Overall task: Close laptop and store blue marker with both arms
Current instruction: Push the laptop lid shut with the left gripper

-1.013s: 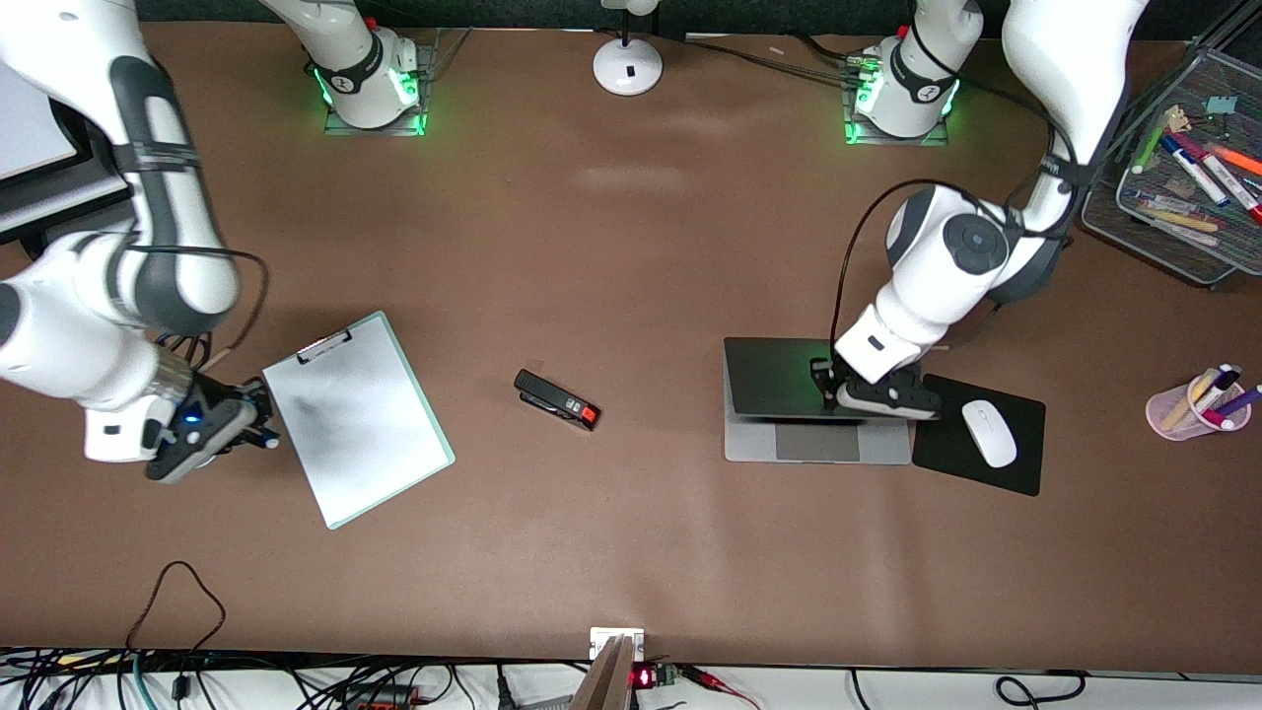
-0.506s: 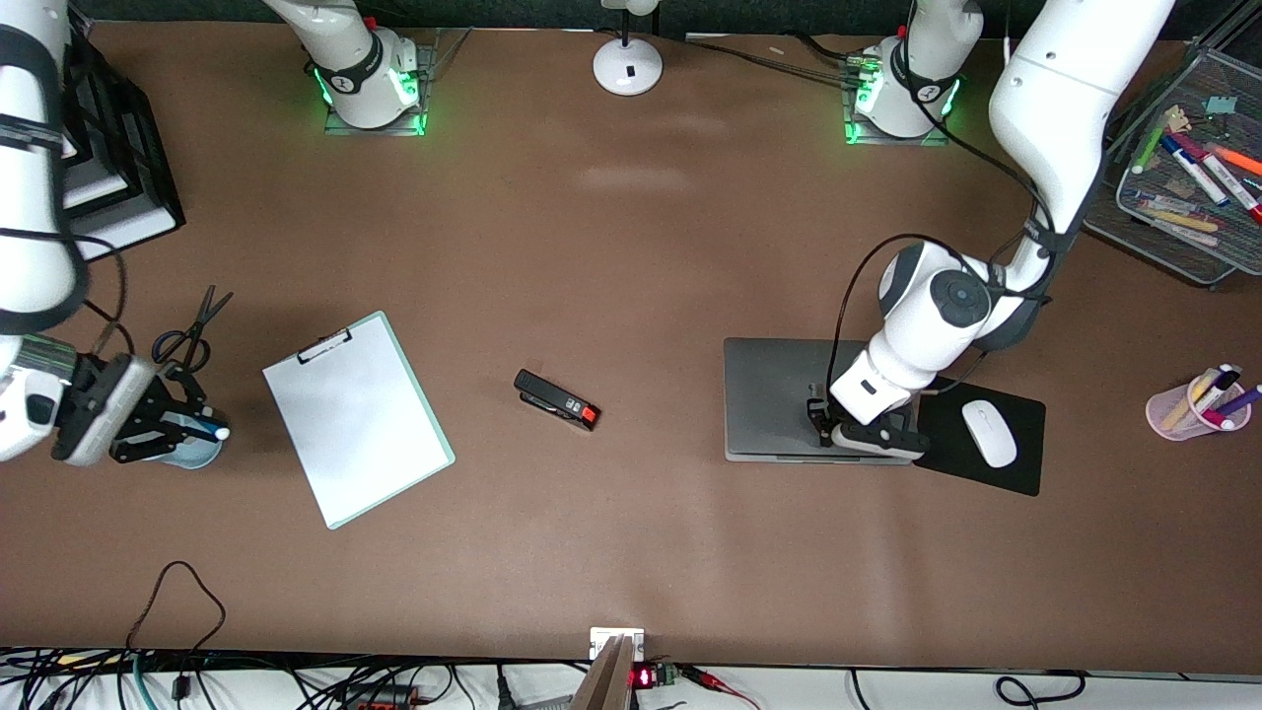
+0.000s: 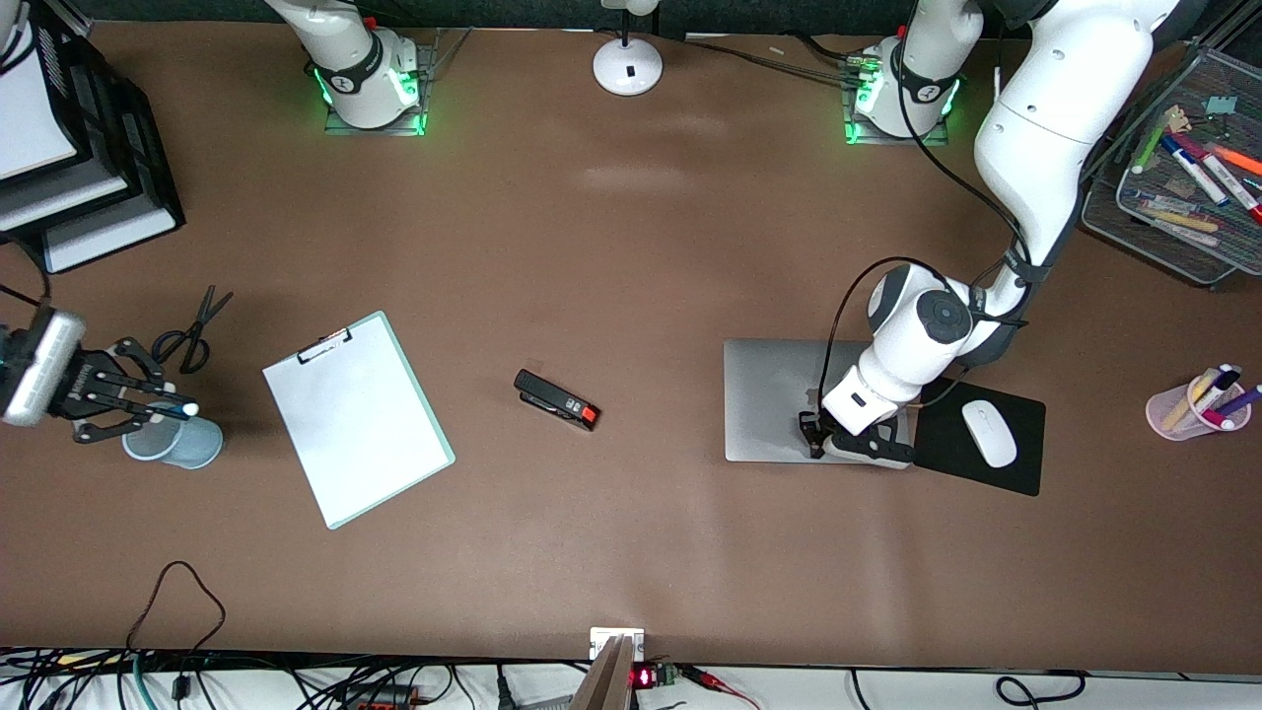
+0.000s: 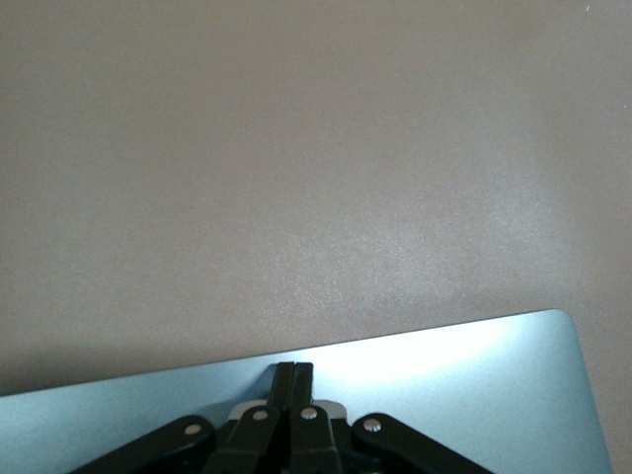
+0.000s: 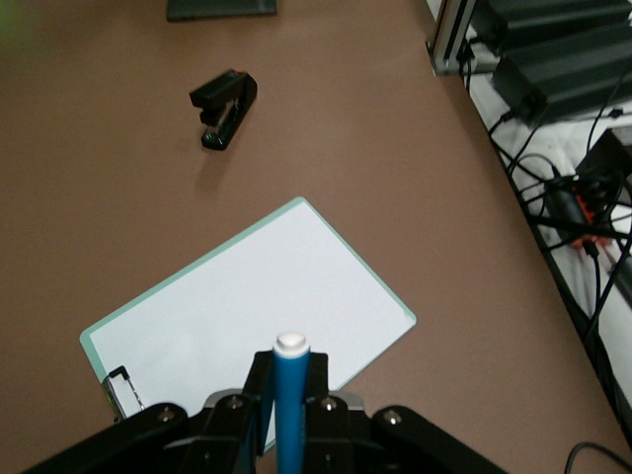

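The silver-grey laptop (image 3: 774, 394) lies shut on the table, beside the black mouse pad. My left gripper (image 3: 814, 435) is shut and empty, its tips resting on the lid near the edge nearest the front camera. In the left wrist view the shut fingers (image 4: 293, 379) touch the pale lid (image 4: 464, 385). My right gripper (image 3: 163, 406) is shut on the blue marker (image 3: 177, 406), white end outward, over a pale blue cup (image 3: 185, 449) at the right arm's end of the table. The right wrist view shows the marker (image 5: 290, 420) clamped in the gripper (image 5: 290, 370).
A white clipboard (image 3: 357, 417) lies beside the cup, with scissors (image 3: 192, 330) nearby. A black-and-red stapler (image 3: 557, 399) lies mid-table. A white mouse (image 3: 989, 432) sits on the mouse pad (image 3: 1025, 463). A pink pen cup (image 3: 1178, 412), a mesh tray (image 3: 1134, 222) and black paper trays (image 3: 118, 148) stand at the table's ends.
The laptop lid has gone from half open to fully shut under my left gripper. My right gripper has carried the marker away from the clipboard's edge to over the pale blue cup.
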Controlling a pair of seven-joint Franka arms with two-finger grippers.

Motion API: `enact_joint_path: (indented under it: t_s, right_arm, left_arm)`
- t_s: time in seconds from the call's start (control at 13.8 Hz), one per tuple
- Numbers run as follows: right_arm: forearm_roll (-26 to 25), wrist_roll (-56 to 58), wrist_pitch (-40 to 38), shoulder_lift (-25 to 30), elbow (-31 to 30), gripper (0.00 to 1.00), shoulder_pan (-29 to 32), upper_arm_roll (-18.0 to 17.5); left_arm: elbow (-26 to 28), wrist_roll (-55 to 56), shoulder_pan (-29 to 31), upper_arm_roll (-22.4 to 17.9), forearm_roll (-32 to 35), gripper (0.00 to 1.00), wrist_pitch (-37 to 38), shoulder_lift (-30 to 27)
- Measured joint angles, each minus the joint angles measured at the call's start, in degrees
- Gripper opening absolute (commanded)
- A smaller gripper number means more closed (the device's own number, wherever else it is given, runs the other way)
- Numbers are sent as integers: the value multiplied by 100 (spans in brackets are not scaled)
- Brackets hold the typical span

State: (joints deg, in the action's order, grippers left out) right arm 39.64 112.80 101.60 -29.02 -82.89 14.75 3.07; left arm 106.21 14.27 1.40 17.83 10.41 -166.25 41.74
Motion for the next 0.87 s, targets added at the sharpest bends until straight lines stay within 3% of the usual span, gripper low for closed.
enact_joint_path:
  t_s: [0.51, 0.87]
  right_arm:
    - [749, 543, -249, -475, 412, 4, 477, 1]
    - [814, 675, -256, -861, 633, 4, 637, -1]
  left_arm:
    - [-68, -2, 9, -44, 7, 0, 91, -37]
    - [-236, -3, 6, -18, 17, 0, 1626, -822]
